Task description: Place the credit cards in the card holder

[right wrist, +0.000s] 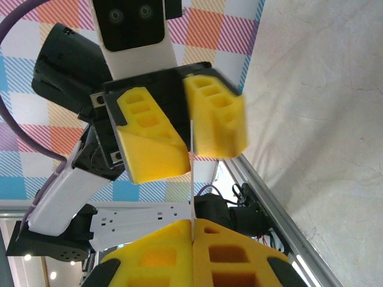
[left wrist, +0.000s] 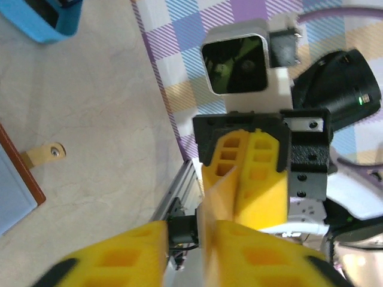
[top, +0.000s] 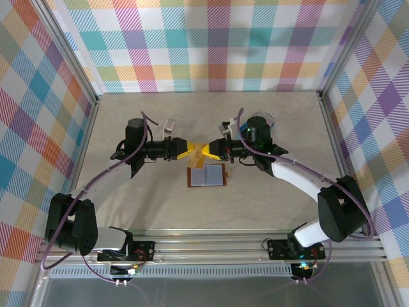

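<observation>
A thin gold-coloured credit card (right wrist: 192, 179) hangs edge-on between both grippers above the table. My right gripper (right wrist: 192, 230) is shut on one end of it. My left gripper (left wrist: 191, 230) faces it and straddles the other end. There one finger lies against the card (left wrist: 208, 206) and a narrow gap still shows at the other finger. The two grippers meet tip to tip, left (top: 193, 152) and right (top: 208, 152), just behind the card holder (top: 206, 174). This brown wallet lies open and flat, its pale grey-blue lining up and its snap tab (left wrist: 45, 154) out to the side.
A blue rounded tray (left wrist: 42, 18) sits on the table beyond the wallet. A small pale camera mount is fixed on the left arm. Aluminium frame rails (top: 211, 242) run along the near edge, and checked walls close in the other sides.
</observation>
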Available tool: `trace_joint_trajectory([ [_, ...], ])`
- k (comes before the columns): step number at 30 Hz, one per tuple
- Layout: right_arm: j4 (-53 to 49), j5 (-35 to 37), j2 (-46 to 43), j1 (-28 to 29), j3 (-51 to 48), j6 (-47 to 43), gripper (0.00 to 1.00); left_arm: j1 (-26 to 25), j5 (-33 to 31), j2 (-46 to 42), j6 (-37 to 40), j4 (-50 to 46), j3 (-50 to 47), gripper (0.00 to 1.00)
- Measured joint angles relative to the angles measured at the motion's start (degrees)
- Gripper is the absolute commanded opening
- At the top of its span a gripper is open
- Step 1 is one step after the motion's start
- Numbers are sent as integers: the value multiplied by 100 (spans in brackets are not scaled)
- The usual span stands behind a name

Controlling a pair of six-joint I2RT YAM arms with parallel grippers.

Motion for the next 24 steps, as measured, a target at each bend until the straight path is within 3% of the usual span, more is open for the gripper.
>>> trace_joint_trajectory([
  [3,-20,101,33,0,0,52,20,-9,85,44,-153,273,-4,0],
  [8,24,396,-17,0,-44,70,44,-39,125,46,-284,527,-13,0],
  [11,472,638,-310,9,-413,157,46,-39,2,42,-452,737,-83,0],
  [16,1202,1169,-763,216,-1091,382,49,-42,-289,92,-1379,1978,-564,0],
  [21,1390,1687,-927,570,-1246,376,56,-52,-579,238,-2103,2940,-737,0],
  [24,1432,2024,-1097,684,-1362,343,55,-52,-734,229,-2374,3294,-785,0],
])
